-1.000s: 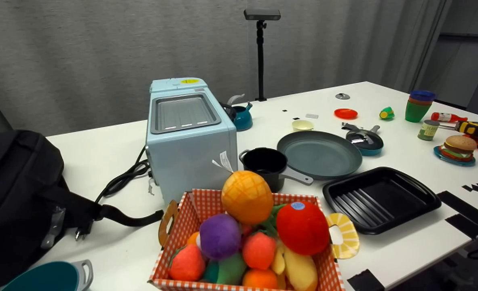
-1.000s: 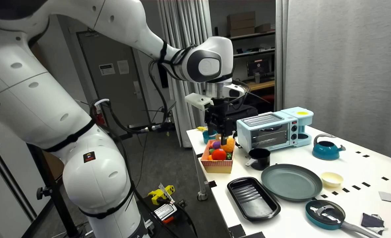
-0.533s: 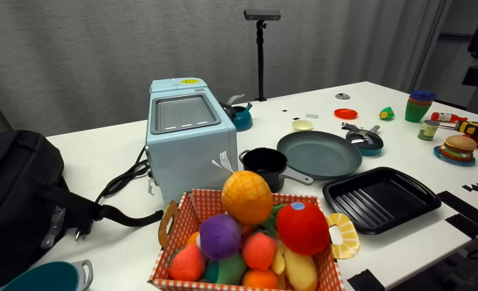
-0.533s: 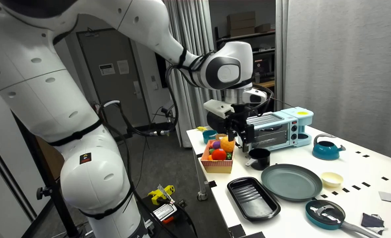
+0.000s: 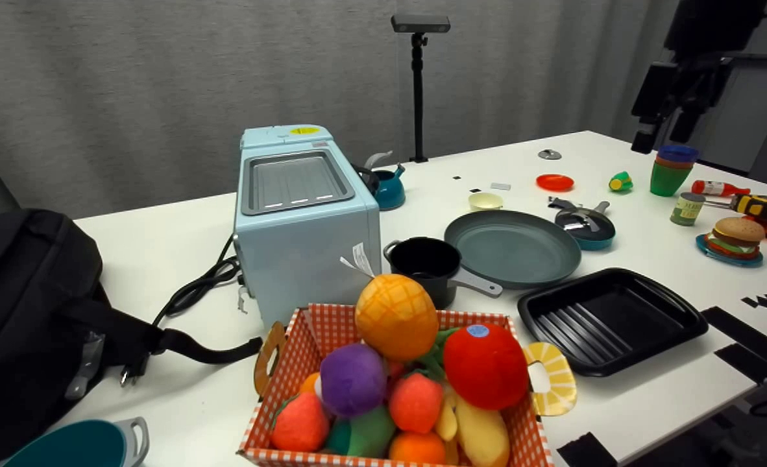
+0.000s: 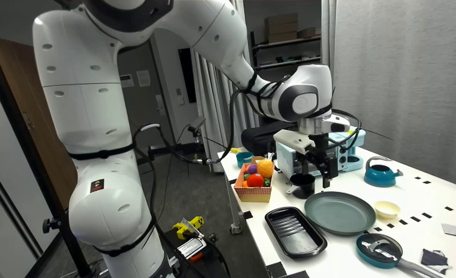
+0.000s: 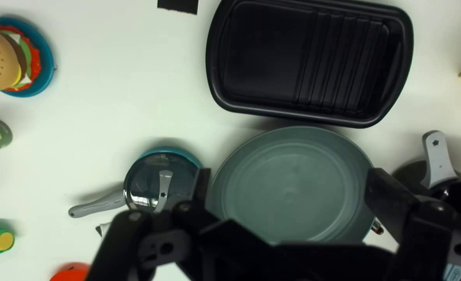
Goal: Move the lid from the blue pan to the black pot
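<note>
Swings gripper (image 7: 289, 179) nearer lid (image 7: 150, 177), with jaws apart; should head toward nine o'clock in wrist view, then pinch squarely across handle (image 7: 163, 190).

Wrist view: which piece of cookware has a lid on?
The small blue pan, beside the grey frying pan, bears a see-through lid. The frying pan, black grill pan and black pot are uncovered.
</note>
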